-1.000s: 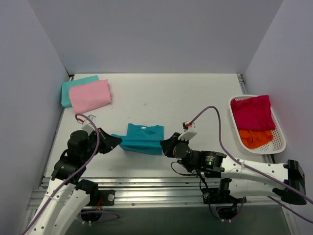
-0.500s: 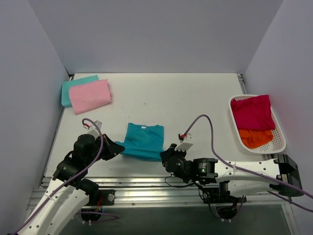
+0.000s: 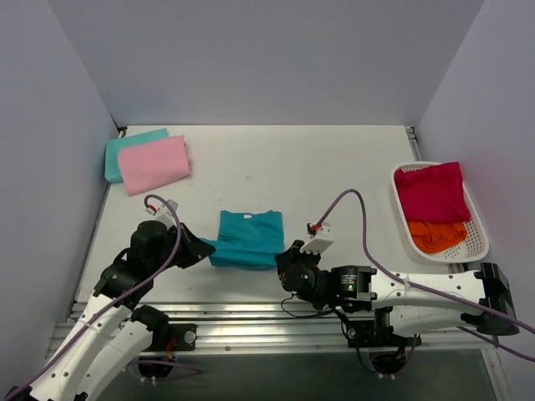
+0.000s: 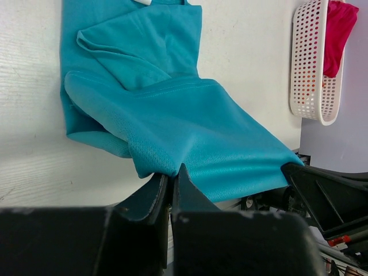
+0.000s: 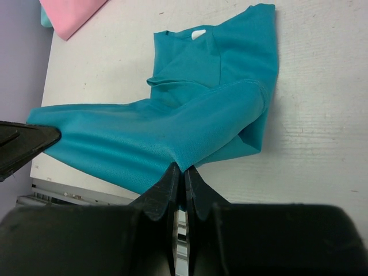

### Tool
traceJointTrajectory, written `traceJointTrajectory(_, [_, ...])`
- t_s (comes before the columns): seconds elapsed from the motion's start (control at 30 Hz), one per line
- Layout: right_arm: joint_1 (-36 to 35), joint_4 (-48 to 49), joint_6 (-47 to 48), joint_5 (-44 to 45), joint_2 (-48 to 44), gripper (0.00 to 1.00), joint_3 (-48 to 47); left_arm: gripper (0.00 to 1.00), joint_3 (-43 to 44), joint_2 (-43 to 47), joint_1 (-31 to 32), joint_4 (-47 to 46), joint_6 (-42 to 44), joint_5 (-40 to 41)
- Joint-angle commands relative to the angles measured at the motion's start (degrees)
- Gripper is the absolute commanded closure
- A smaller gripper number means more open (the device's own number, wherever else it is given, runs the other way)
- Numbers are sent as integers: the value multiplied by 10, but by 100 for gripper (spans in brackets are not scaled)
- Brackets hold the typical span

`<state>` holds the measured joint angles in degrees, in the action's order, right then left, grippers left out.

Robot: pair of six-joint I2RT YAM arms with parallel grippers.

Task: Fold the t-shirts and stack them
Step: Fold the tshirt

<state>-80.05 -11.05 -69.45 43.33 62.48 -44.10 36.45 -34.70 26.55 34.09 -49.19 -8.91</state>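
A deep teal t-shirt (image 3: pixel 246 240) lies near the table's front middle, collar towards the back, its sleeves folded in. My left gripper (image 3: pixel 206 247) is shut on its near left hem corner; the left wrist view shows that cloth (image 4: pixel 190 132) lifted off the table. My right gripper (image 3: pixel 282 256) is shut on the near right hem corner (image 5: pixel 172 138), so the hem hangs stretched between the two. A folded pink t-shirt (image 3: pixel 154 164) lies on a folded pale aqua one (image 3: pixel 125 146) at the back left. Crimson (image 3: pixel 431 192) and orange (image 3: pixel 437 236) t-shirts lie bunched in the basket.
A white lattice basket (image 3: pixel 480 225) stands at the right edge, also in the left wrist view (image 4: pixel 310 69). Grey walls close the table on three sides. A metal rail (image 3: pixel 251 313) runs along the near edge.
Both grippers, still holding the hem corners, drew back towards the near edge and then moved slightly forward again. The teal shirt's near half is lifted and pulled taut.
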Motion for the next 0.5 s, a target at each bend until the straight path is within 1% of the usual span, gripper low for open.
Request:
traceJointTrajectory(0.0, [-3,-49,-5,52,-3,100,-31,93,35,-9,-1,-10,6,25])
traceJointTrajectory(0.23, [-10,-45,-12,38,-7,100,-31,94,48,16,-1,19,3,33])
traceJointTrajectory(0.33, [-24,-44,-20,36,-7,100,-29,94,61,32,-1,49,4,38])
traceJointTrajectory(0.47, [-61,-49,-51,44,-2,100,-27,93,58,72,-1,74,-6,41])
